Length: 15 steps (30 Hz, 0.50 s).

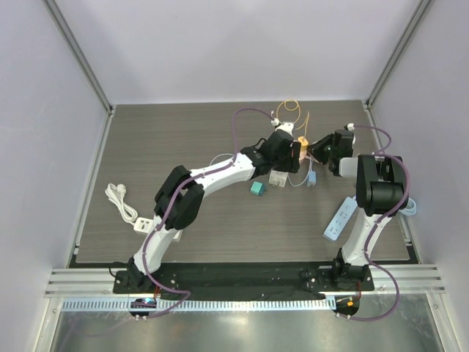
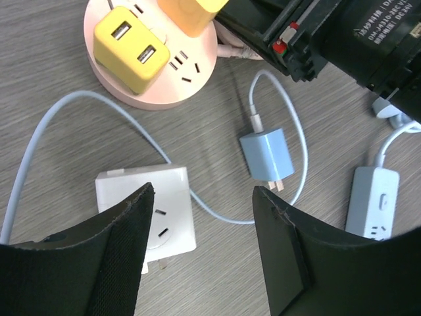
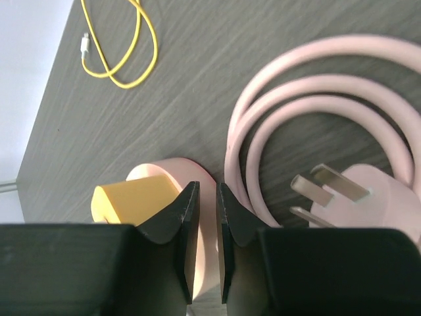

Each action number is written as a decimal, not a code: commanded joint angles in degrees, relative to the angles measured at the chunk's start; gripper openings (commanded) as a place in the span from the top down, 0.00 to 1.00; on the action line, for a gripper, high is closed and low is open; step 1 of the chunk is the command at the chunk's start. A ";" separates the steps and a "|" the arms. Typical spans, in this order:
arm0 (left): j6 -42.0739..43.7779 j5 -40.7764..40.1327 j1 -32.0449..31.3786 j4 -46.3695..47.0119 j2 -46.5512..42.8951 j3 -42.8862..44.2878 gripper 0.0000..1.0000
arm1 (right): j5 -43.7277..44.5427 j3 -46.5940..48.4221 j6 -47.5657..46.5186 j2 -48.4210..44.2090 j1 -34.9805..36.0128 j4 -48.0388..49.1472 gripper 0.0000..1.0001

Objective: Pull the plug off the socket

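A round pink socket (image 2: 197, 79) lies on the table with a yellow two-port USB plug (image 2: 130, 47) and an orange-yellow plug (image 2: 191, 14) in it. It also shows in the top view (image 1: 303, 144). My left gripper (image 2: 204, 191) is open and empty, hovering above a white square adapter (image 2: 168, 204) and near a blue charger (image 2: 266, 155), just in front of the socket. My right gripper (image 3: 207, 197) is closed to a narrow gap on the socket's rim (image 3: 206, 217), next to the orange-yellow plug (image 3: 131, 197).
The socket's pink cord (image 3: 316, 99) is coiled beside it, with its pronged plug (image 3: 368, 197). A yellow cable (image 3: 118, 46) lies at the back. There is a teal cube (image 1: 257, 188), a white power strip (image 1: 124, 205) at the left and another (image 1: 339, 218) at the right.
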 commanded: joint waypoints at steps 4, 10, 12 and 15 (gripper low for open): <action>3.10 -2.00 -0.11 -3.90 -4.61 2.68 0.34 | 3.42 -3.91 0.43 -5.99 1.13 -1.77 0.78; 3.11 -2.70 -0.11 -6.99 -4.08 4.18 0.33 | 2.54 -7.07 2.01 -7.30 2.53 -0.64 0.79; 3.11 -3.75 -0.11 -7.33 -4.43 4.27 0.33 | 2.46 -8.73 2.01 -7.92 3.06 -0.11 0.79; 3.19 -4.55 0.06 -7.42 -4.87 4.44 0.33 | 1.58 -10.67 2.63 -8.54 3.68 0.86 0.79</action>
